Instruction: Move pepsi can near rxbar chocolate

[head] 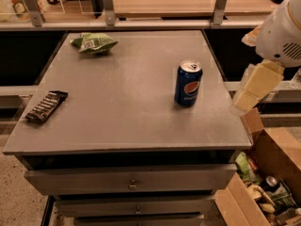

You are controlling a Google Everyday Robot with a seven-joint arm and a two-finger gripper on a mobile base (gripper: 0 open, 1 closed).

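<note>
The pepsi can (188, 83) stands upright on the right half of the grey table (127, 112), dark blue with a silver top and its round logo facing me. The rxbar chocolate (46, 106) lies flat near the table's left front edge, black with white lettering. My gripper (251, 88) hangs from the white arm (282, 34) at the right, just beyond the table's right edge, to the right of the can and about level with it. It touches nothing and holds nothing.
A green chip bag (94, 43) lies at the table's back left. Drawers (131, 185) sit under the tabletop. An open cardboard box (270, 182) with assorted items stands on the floor at the lower right. A railing and counter (164, 4) run behind the table.
</note>
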